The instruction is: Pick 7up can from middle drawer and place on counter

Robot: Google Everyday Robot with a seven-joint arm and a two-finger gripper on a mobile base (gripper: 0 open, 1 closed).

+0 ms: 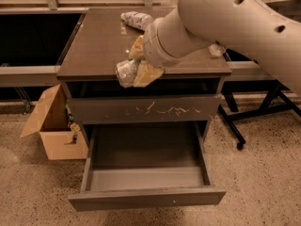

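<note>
Fingers clamped around the 7up can, at the front edge of the counter surface | middle drawer stands pulled open below | white-patterned bottle lies at surface's rear.

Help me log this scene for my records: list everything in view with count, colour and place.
counter: one, grey-brown, above the drawers
7up can: one, silvery, held at the counter's front edge
middle drawer: one, dark grey, pulled open at the bottom
scratched drawer front: one, grey, above the open drawer
patterned bottle: one, white, lying at the counter's back
clear bottle: one, transparent, counter's right edge
cardboard box: one, brown, on the floor, left of the drawers
arm: one, beige, reaching from the right
gripper: one, tan, shut on the can
</note>
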